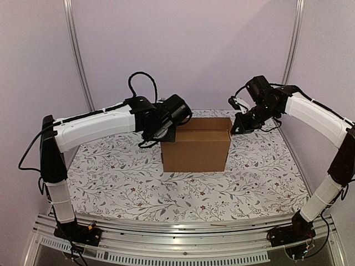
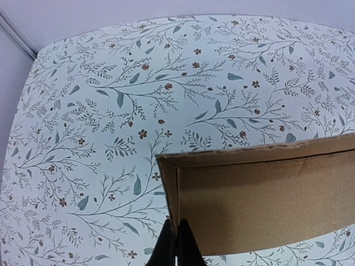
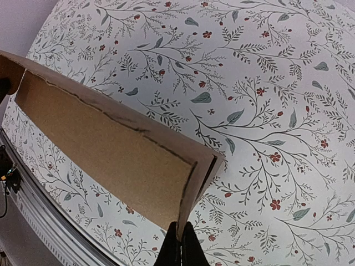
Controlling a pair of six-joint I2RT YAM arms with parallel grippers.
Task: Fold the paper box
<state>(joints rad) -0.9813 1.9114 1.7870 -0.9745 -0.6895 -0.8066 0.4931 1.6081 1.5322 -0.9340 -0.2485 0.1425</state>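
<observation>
Jaws of left gripper (image 2: 176,250) and right gripper (image 3: 180,247) clamp end walls of the paper box (image 1: 195,149), clear only from wrist views; bare cardboard just ahead.

Lab test cell: aluminium frame posts (image 1: 77,55), plain walls (image 1: 183,44), floral tablecloth (image 1: 111,177).

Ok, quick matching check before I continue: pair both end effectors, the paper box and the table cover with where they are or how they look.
1 left end effector
2 right end effector
3 paper box
4 table cover

A floral print
B shut on the box's right end wall
C plain brown, top open
D shut on the box's left end wall

Pairs: 1-D, 2-B, 3-C, 4-A
</observation>
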